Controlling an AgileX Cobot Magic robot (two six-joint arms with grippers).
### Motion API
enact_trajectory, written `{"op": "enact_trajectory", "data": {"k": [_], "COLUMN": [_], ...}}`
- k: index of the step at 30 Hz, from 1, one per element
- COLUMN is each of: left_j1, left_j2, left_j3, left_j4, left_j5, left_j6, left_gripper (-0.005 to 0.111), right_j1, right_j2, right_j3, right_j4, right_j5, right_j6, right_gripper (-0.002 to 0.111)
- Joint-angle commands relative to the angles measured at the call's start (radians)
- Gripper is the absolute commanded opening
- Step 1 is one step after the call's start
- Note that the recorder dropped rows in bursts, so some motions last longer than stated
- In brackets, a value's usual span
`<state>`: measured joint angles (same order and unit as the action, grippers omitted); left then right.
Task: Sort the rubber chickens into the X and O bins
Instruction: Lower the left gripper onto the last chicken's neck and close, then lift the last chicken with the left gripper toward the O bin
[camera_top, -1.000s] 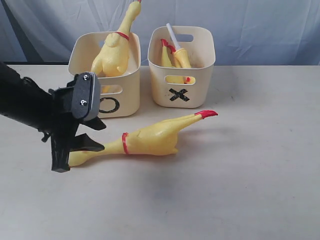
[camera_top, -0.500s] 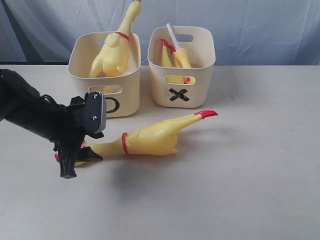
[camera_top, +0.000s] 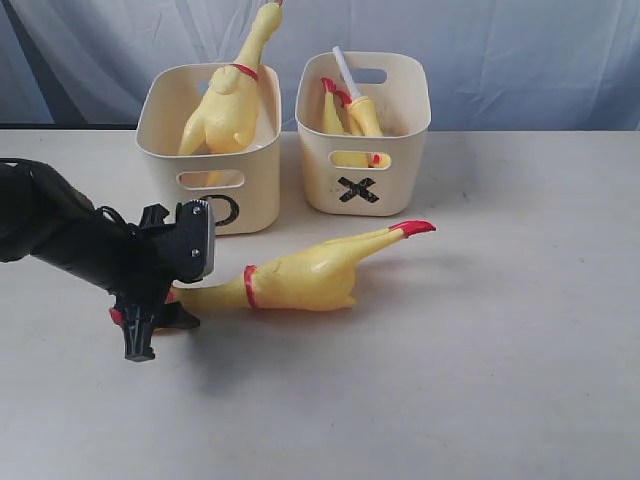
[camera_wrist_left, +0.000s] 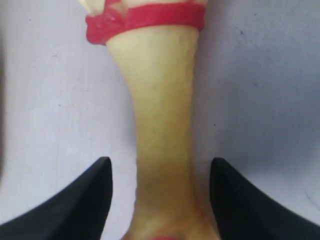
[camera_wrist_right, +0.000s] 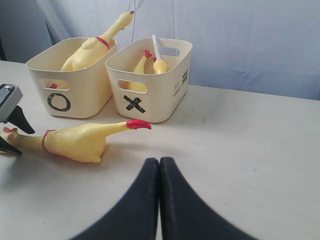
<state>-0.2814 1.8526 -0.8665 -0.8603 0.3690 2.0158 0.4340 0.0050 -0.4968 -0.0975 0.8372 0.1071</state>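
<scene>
Lowered left pincer (camera_wrist_left: 160, 165) astride chicken neck (camera_wrist_left: 162, 95)

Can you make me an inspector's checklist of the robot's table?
Surface: pale table, no spills.
Job's things: one rubber chicken lies on the table; a second chicken pokes out of the O bin; a third chicken sits in the X bin.
Clutter: white stick in the X bin.
Grippers: left pincer open astride the lying chicken's neck, not touching; right pincer shut, empty.
Cables: thin black cable on left arm.
Surroundings: blue-grey cloth behind.
</scene>
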Motion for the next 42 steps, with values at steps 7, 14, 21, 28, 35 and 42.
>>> {"op": "enact_trajectory", "data": {"k": [7,14,21,28,35,42], "left_j1": [-0.004,-0.004,-0.004,-0.004,0.008,0.066], "left_j2": [0.05,0.055,0.026,-0.071,-0.24,-0.356], "left_j3": [0.006,0.006,0.006,0.006,0.0,-0.102], "left_j4": [-0.032,-0.032,-0.096,-0.208,-0.435,-0.431], "left_j5": [-0.005,0.0,0.178,0.398,0.362,0.279], "left_j6": [0.028,0.029,0.027,0.026,-0.277,-0.615], "left_gripper": [0.028,0.0,0.0,0.0,0.0,0.0], "right_j1": [-0.004,-0.004,-0.004,-0.004,-0.004,-0.004], "right_j2": [-0.005,-0.005,-0.005,-0.005,-0.005,-0.005], "right_j3": [0.005,0.005,0.005,0.005,0.005,0.005], "right_j4": [-0.007,-0.007,-0.007,-0.007,-0.007,-0.006], "right_j5": [-0.005,-0.005,-0.005,-0.005,-0.005,-0.005], "right_j6": [-0.002,-0.002,-0.002,-0.002,-0.002,-0.002], "right_gripper": [0.0,0.0,0.0,0.0,0.0,0.0]}}
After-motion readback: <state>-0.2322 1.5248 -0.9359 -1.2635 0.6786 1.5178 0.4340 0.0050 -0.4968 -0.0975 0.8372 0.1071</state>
